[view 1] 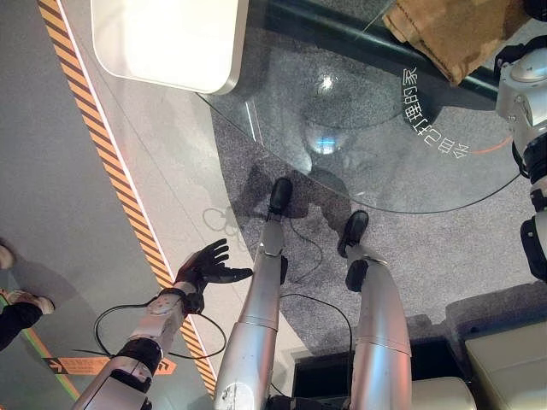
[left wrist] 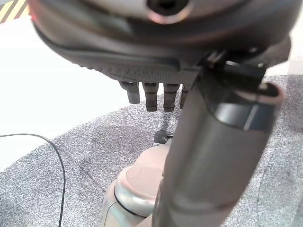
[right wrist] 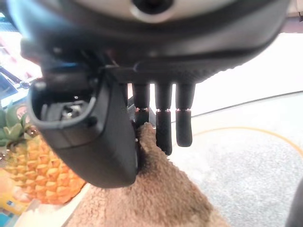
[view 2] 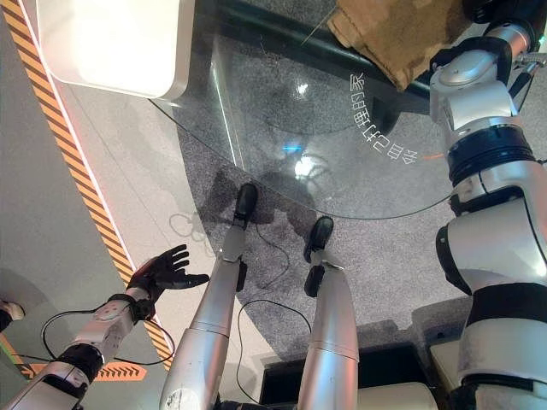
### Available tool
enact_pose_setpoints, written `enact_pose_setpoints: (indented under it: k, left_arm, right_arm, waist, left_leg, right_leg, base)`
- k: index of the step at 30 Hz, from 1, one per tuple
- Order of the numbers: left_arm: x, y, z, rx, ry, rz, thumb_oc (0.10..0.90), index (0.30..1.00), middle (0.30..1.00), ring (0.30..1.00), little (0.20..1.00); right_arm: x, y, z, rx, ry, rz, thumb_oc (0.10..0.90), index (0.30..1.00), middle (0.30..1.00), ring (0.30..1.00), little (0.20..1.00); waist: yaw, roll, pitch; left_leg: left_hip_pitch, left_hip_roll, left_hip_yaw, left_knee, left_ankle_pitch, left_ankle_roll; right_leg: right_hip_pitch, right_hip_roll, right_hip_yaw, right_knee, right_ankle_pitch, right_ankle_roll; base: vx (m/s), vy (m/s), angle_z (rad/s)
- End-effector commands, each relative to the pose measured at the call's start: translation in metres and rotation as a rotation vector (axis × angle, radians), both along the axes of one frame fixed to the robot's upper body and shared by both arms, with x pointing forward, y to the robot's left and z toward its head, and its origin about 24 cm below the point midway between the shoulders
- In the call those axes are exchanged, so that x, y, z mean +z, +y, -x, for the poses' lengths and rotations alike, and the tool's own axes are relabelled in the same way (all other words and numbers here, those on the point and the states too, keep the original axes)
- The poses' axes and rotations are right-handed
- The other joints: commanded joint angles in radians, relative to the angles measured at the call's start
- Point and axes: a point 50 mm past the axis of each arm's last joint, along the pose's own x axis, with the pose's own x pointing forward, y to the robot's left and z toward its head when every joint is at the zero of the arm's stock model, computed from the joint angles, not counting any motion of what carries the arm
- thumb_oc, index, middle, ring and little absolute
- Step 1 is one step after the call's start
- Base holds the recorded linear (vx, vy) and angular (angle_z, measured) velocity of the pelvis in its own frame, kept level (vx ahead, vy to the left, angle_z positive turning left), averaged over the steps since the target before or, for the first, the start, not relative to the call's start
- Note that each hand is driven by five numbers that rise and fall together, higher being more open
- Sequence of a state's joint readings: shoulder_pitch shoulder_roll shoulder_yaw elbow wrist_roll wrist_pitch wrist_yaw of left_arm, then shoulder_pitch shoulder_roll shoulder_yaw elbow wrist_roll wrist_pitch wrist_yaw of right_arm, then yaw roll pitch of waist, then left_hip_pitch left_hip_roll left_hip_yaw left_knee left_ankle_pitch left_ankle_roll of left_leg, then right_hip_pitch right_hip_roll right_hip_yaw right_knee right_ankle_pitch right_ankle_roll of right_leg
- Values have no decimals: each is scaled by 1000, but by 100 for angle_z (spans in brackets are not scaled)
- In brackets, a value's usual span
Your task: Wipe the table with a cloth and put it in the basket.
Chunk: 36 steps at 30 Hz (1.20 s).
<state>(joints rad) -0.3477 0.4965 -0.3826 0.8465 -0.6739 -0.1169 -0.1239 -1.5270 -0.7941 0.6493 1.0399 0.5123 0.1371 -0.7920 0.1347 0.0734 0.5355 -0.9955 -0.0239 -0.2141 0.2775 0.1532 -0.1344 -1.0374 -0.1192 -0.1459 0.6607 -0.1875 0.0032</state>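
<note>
Grey floor with a striped tape line lies at the left, and a round glass table [view 1: 376,162] stands in front of me. My left hand [view 1: 205,266] hangs low beside the table, fingers spread, holding nothing. One brown cloth [view 2: 397,34] lies on the far right part of the table. My right hand [right wrist: 118,118] is at this cloth, though whether it is holding it cannot be told. I judge the wiping is not yet in progress; one pineapple [right wrist: 35,172] shows near, but I see no basket yet.

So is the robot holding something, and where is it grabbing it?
The right hand is at the brown cloth's upper edge, though whether it is pinching it cannot be told. The left hand is open, holding nothing.
</note>
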Motion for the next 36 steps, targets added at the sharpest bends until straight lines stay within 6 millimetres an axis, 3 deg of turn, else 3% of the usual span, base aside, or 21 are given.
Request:
enact_pose_setpoints:
  k: [1, 9, 12, 22, 30, 36]
  left_arm:
    - [-25, 14, 30, 47, 104, 13, 800, 900, 900, 900, 900]
    - [-26, 9, 29, 35, 103, 13, 800, 900, 900, 900, 900]
    - [-27, 8, 29, 28, 101, 13, 800, 900, 900, 900, 900]
    - [-30, -3, 27, 36, 77, 27, 800, 900, 900, 900, 900]
    - [-25, -8, 20, 67, 32, 50, 800, 900, 900, 900, 900]
    - [-15, -10, 10, 112, -16, 81, 800, 900, 900, 900, 900]
  right_arm:
    - [61, -25, 48, -142, -269, 175, 100, 300, 300, 300, 200]
    - [65, 33, 31, 68, -202, 385, 100, 300, 300, 300, 200]
    - [60, 64, 23, 176, -131, 504, 100, 300, 300, 300, 200]
    - [15, 150, 10, 560, 77, 717, 100, 300, 300, 300, 200]
    - [-24, 189, 18, 804, 152, 740, 100, 300, 300, 300, 200]
    - [-48, 205, 25, 958, 185, 713, 100, 300, 300, 300, 200]
  waist:
    - [-2, 7, -15]
    - [6, 9, -15]
    - [10, 9, -15]
    - [19, 14, -15]
    - [10, 7, -15]
    - [0, 0, -15]
  left_leg:
    - [50, -66, 155, 126, -163, 120]
    - [55, -69, 156, 121, -161, 120]
    - [57, -69, 157, 117, -157, 120]
    - [53, -71, 164, 114, -148, 123]
    - [45, -70, 167, 117, -141, 127]
    - [47, -71, 171, 115, -135, 129]
  right_leg:
    - [90, 73, -23, -232, 146, 11]
    - [95, 70, -29, -233, 140, 6]
    - [99, 66, -34, -235, 136, 4]
    - [96, 63, -44, -220, 118, -4]
    - [86, 74, -38, -207, 113, -7]
    - [88, 83, -32, -205, 113, -6]
  base:
    - [0, 0, 0]
    - [0, 0, 0]
    - [0, 0, 0]
    - [0, 0, 0]
    - [0, 0, 0]
    - [0, 0, 0]
